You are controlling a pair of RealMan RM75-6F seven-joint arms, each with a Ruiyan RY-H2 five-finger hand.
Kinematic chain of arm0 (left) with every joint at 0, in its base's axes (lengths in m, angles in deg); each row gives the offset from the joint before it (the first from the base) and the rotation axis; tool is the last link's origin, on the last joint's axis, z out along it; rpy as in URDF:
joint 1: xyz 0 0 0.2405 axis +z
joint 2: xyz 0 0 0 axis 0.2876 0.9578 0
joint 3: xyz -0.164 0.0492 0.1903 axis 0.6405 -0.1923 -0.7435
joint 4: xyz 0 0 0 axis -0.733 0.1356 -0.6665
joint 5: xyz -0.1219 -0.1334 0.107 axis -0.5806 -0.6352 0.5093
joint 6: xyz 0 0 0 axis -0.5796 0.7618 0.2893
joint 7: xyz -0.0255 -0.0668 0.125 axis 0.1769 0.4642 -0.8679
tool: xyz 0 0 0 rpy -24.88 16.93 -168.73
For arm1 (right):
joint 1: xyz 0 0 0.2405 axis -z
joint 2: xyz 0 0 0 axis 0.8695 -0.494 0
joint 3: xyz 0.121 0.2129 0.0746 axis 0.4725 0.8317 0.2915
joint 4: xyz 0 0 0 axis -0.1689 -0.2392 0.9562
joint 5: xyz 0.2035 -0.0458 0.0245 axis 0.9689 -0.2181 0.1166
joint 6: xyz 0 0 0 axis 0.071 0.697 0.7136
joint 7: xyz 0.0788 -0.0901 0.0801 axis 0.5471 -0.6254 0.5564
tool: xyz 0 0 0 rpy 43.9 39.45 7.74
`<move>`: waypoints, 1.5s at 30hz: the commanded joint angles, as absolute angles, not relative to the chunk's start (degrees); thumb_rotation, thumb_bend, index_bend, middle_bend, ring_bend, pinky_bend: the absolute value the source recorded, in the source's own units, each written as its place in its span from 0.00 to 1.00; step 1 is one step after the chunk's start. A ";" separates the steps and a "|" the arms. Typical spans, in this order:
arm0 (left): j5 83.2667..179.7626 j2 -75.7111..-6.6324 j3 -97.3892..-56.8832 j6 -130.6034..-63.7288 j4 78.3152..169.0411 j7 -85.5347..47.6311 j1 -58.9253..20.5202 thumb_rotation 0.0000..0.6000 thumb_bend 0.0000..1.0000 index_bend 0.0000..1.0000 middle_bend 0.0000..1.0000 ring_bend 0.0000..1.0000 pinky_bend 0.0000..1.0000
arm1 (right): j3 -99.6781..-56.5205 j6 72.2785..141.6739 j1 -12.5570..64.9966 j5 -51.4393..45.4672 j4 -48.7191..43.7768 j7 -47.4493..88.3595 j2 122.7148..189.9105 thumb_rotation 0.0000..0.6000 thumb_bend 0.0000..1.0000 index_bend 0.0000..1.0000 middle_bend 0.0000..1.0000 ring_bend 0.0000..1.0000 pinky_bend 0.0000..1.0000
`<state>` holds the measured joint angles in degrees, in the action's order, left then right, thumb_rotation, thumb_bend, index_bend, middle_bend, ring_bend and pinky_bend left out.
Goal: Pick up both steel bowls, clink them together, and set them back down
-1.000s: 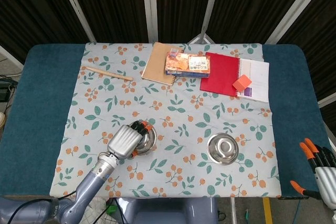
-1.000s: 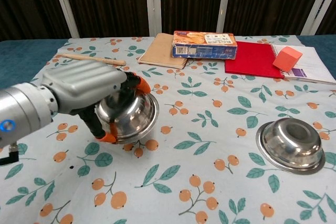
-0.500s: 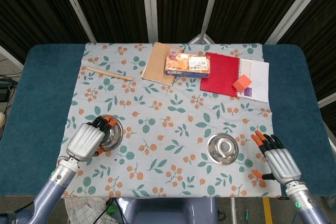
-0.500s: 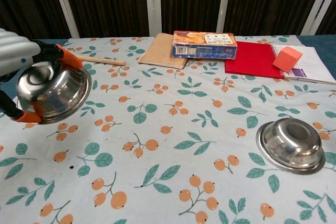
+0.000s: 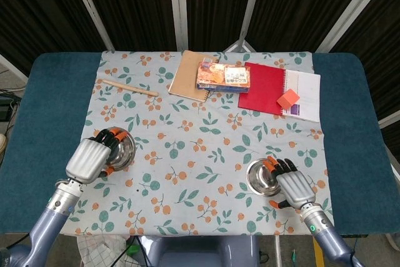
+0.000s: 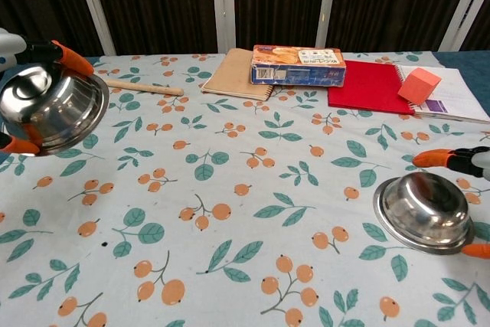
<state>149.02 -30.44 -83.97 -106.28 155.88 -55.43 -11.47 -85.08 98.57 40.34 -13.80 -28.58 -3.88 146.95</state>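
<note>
The left hand (image 5: 91, 157) grips one steel bowl (image 6: 50, 109) near the left edge of the floral tablecloth (image 5: 200, 136), holding it lifted and tilted so its base turns up toward the hand; orange fingertips (image 6: 70, 57) wrap its rim. The other steel bowl (image 6: 426, 210) sits upside down on the cloth toward the front right corner. The right hand (image 5: 294, 186) is at that bowl's right side with fingers spread apart, fingertips reaching over the bowl's edge; whether they touch it I cannot tell, and the bowl rests on the cloth. Along the back edge lie a wooden stick (image 5: 127, 87), a brown notebook (image 5: 187, 74), a snack box (image 5: 224, 75), a red notebook (image 5: 265, 87) and an orange block (image 5: 288, 99) on a white spiral pad (image 5: 307, 95).
</note>
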 commanded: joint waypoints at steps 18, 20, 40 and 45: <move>147.95 -31.41 -82.46 -105.33 154.94 -57.06 -11.50 1.00 0.26 0.36 0.49 0.40 0.63 | -84.15 94.03 33.59 -4.03 -26.51 -8.17 151.47 0.86 0.25 0.00 0.00 0.00 0.00; 147.93 -31.41 -82.40 -105.25 154.89 -57.06 -11.48 1.00 0.26 0.36 0.49 0.40 0.63 | -84.26 93.90 33.17 -3.43 -26.16 -8.18 151.58 0.86 0.25 0.00 0.00 0.00 0.00; 147.89 -32.15 -82.34 -104.79 155.35 -59.39 -11.33 1.00 0.26 0.36 0.49 0.40 0.63 | -86.14 94.30 31.06 -1.45 -26.32 -6.42 149.12 1.00 0.24 0.10 0.14 0.20 0.51; 147.45 -32.58 -82.28 -104.45 155.21 -59.92 -11.41 1.00 0.26 0.36 0.49 0.40 0.63 | -86.78 94.35 30.81 -0.92 -26.00 -6.25 149.14 1.00 0.24 0.19 0.22 0.26 0.56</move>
